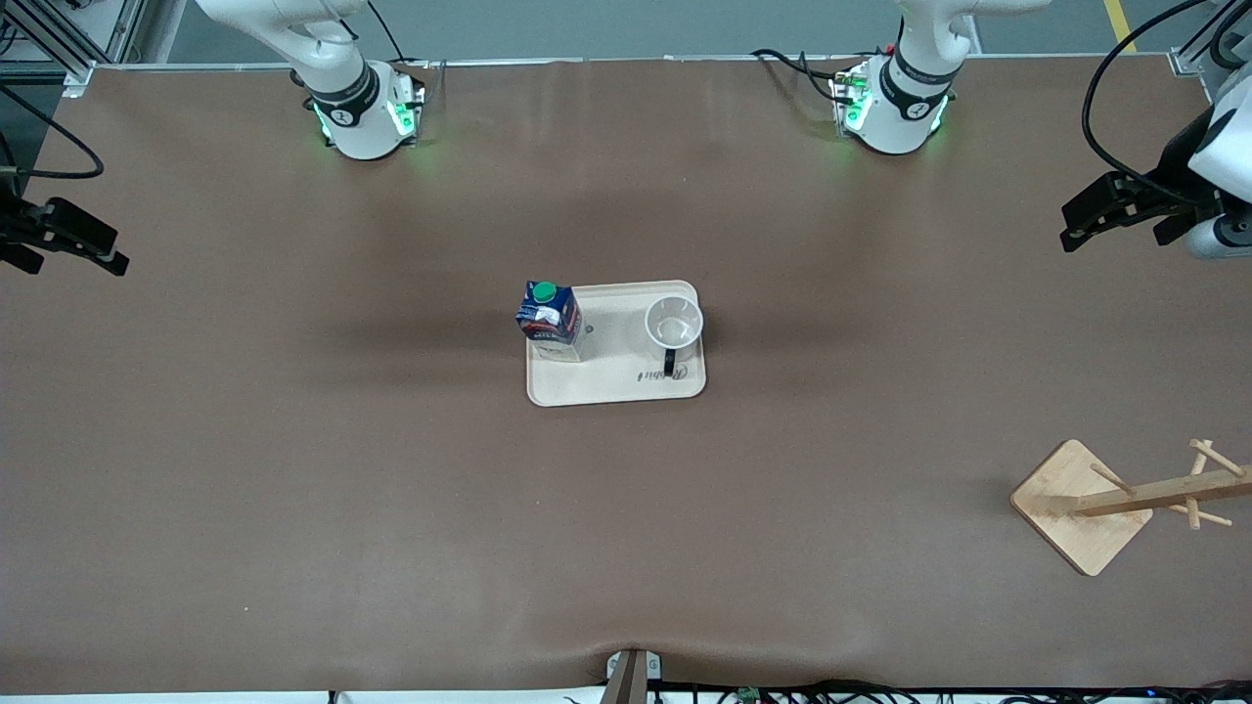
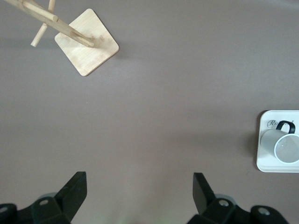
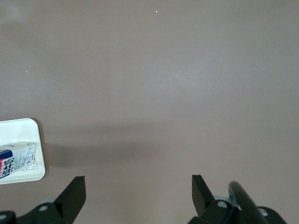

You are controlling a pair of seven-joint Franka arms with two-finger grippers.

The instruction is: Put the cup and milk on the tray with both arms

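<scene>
The cream tray (image 1: 616, 379) lies at the middle of the table. The milk (image 1: 550, 318) stands upright on it at the right arm's end. The white cup (image 1: 674, 323) stands upright on it at the left arm's end, its black handle toward the front camera. My left gripper (image 1: 1074, 233) is open and empty, up over the table's left-arm end. My right gripper (image 1: 110, 250) is open and empty over the right-arm end. The left wrist view shows the left gripper (image 2: 138, 179), the cup (image 2: 285, 147) and the tray (image 2: 271, 165). The right wrist view shows the right gripper (image 3: 138, 183), the milk (image 3: 16, 158) and the tray (image 3: 18, 128).
A wooden stand (image 1: 1081, 504) with pegs on a square base sits near the front camera at the left arm's end; it also shows in the left wrist view (image 2: 86, 42). Cables and a camera mount (image 1: 631, 675) lie along the table edge nearest the front camera.
</scene>
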